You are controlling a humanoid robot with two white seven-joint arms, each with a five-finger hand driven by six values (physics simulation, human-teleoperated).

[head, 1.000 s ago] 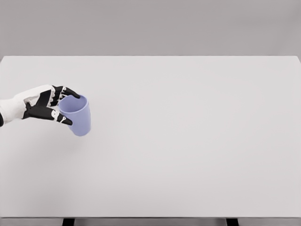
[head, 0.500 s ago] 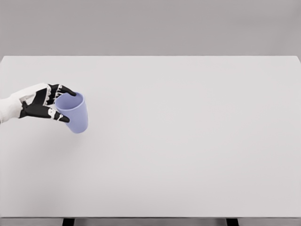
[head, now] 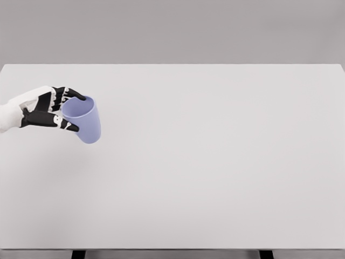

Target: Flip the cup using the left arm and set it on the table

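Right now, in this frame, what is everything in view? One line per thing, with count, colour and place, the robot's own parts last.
cup: one, pale lilac-blue, at the left of the table, tilted with its open mouth up and toward the hand, held at the rim.
table: one, white, fills most of the view; dark legs show at the bottom edge.
wall: plain grey, behind the table.
left hand: one, white with black fingers, coming in from the left edge, fingers closed on the cup's rim.
right hand: not in view.
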